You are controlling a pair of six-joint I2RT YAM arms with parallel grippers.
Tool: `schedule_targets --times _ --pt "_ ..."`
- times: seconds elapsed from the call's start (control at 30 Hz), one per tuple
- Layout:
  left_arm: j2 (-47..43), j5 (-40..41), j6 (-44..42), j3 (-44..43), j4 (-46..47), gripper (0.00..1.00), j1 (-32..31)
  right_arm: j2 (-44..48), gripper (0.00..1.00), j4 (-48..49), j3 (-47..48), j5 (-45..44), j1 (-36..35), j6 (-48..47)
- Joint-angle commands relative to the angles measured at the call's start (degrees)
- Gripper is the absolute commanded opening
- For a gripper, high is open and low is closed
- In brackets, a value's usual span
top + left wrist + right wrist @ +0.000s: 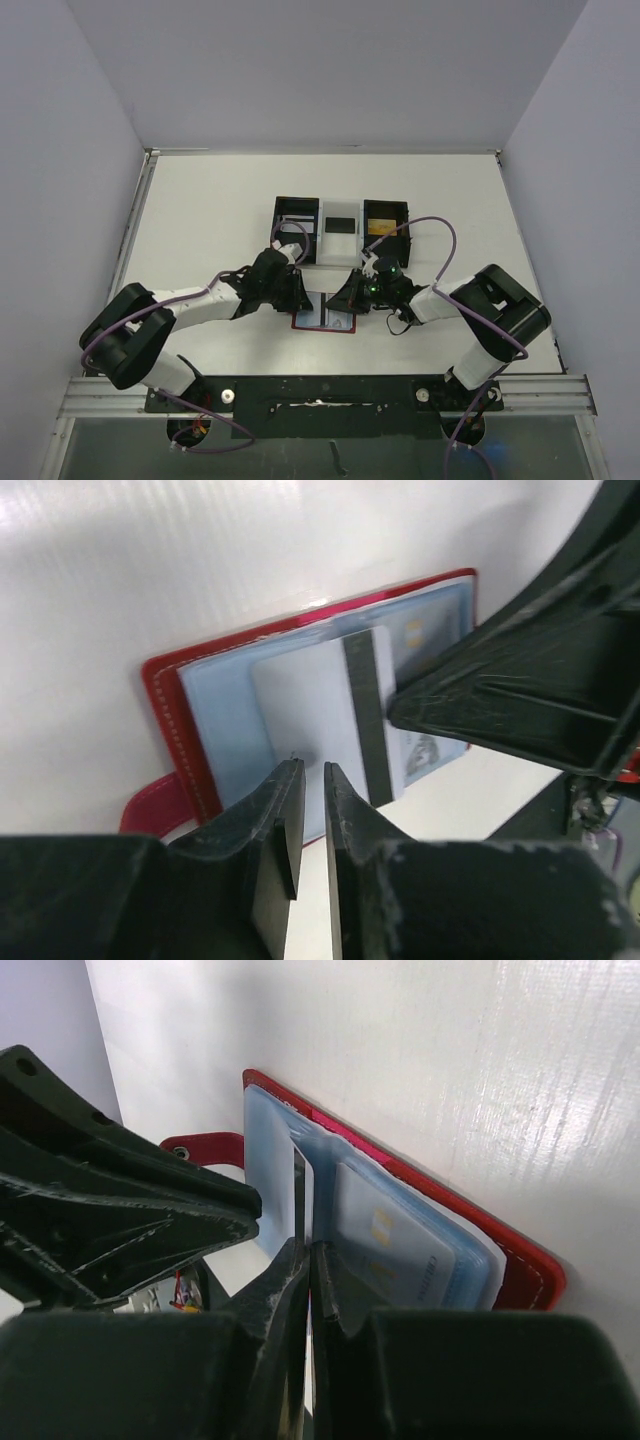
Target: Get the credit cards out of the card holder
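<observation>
Card holder (165, 720) open, pinched by right gripper (305, 1247); white credit card (305, 715) protruding.

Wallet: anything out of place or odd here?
A pale card with a black stripe appears partly pulled out, lying over the sleeves of the open red wallet instead of tucked in. That fits the job. No damage or spill visible.

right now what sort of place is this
Probably a robot test booth: plain white walls box in a white table, the left arm and right arm are bolted at its near edge, and a compartment tray sits centrally.
</observation>
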State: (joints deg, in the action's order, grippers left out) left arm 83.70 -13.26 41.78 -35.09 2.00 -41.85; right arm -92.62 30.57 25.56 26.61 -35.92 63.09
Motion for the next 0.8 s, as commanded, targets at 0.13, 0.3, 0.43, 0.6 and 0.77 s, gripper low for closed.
schedule_targets --times 0.13,0.3,0.43,0.6,0.77 --pt "0.4 6.4 0.0 -0.3 -3.5 0.11 0.2 -0.5 0.06 3.9 1.4 0.4 0.2 1.0" --pt "2.1 6.4 -0.5 -0.4 -3.9 0.08 0.2 -0.9 0.1 6.0 0.9 0.2 -0.5 2.5" --pt "2.1 6.3 -0.4 -0.1 -3.9 0.06 0.2 -1.6 0.15 7.6 0.7 -0.3 -1.2 3.6" --pt "1.0 6.6 -0.5 0.2 -3.9 0.05 0.1 -2.0 0.2 8.8 0.6 -1.5 -2.0 4.4" --pt "0.7 6.5 -0.3 0.5 -3.9 0.05 0.2 -2.0 0.21 5.8 1.9 -3.4 -3.2 4.0"
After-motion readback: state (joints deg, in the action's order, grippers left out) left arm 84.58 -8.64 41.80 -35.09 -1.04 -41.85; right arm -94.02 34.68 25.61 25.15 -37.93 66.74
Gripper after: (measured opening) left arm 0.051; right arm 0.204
